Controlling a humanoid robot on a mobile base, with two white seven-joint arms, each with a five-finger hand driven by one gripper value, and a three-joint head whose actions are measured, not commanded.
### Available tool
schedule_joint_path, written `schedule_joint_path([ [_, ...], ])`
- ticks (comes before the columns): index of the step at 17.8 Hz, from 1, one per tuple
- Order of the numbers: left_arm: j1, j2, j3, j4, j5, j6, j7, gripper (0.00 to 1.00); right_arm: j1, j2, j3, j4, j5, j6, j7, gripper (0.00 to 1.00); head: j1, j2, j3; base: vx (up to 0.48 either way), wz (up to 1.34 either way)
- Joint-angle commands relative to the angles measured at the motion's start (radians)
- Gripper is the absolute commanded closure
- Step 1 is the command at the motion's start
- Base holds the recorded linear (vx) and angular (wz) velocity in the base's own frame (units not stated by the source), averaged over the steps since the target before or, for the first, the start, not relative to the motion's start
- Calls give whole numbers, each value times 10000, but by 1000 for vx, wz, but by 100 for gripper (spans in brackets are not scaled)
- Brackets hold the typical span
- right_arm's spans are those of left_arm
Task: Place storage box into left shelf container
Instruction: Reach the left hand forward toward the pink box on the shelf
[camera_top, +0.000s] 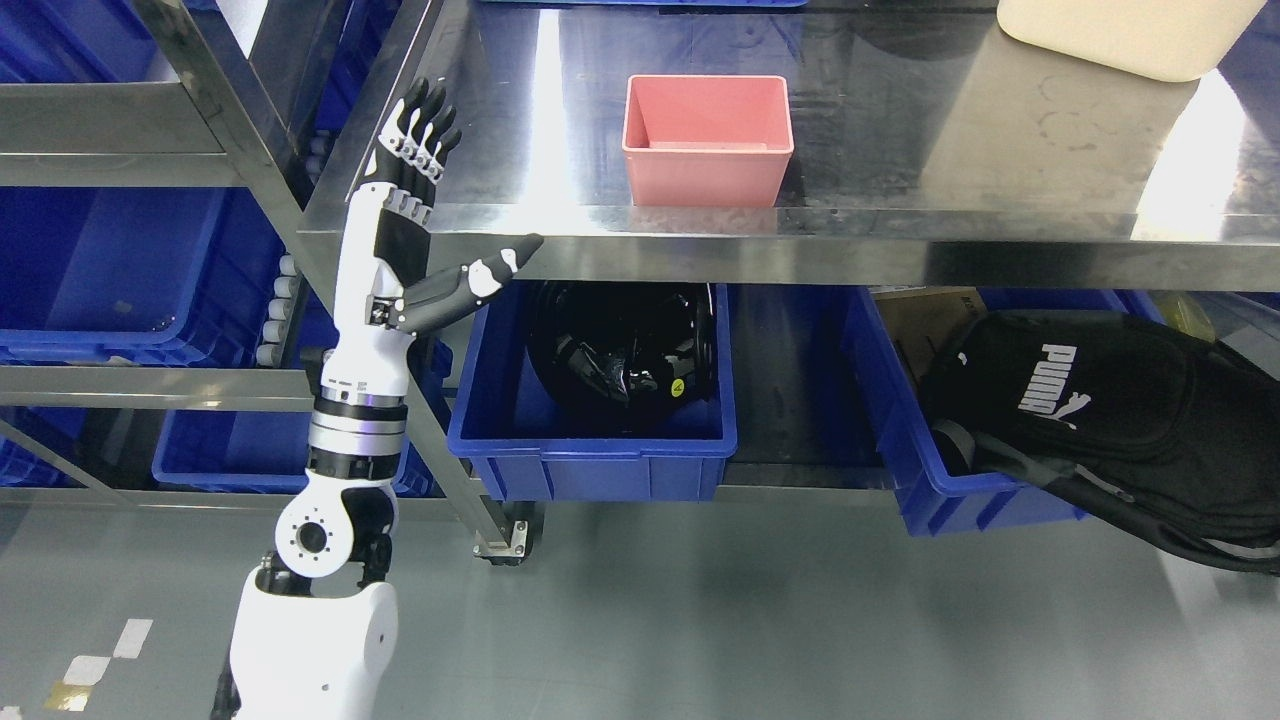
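Head view: left hand (415, 210) was raised by the steel shelf's (900, 245) left front corner, fingers spread, thumb out, gripping nothing. Pink storage box (708, 138) sat empty on the shelf top near its front edge, well apart from the hand, so probably staged for an easy reach. Blue bin (590, 465) below already held a black helmet (625, 350). Right arm wasn't visible.

A pink storage box (708, 138) was seen at twelve o'clock on a silver shelf (900, 250). Blue bins (590, 465) were noted below. The left hand (415, 215) was coloured white and black.
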Motion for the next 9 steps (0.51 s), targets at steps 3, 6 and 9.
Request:
schedule_joint_path([
  [3, -472, 175, 1448, 12, -27, 727, -1264, 0, 94, -174, -46, -175, 15, -5, -3, 0, 0, 0, 0, 0, 0],
  [6, -2568, 175, 2490, 638, -378, 2363, -3469, 0, 94, -174, -46, -175, 15, -5, -3, 0, 0, 0, 0, 0, 0],
  [9, -4732, 1652, 2295, 1803, -1572, 2953, -6122, 0, 94, -174, -46, -175, 15, -5, -3, 0, 0, 0, 0, 0, 0],
])
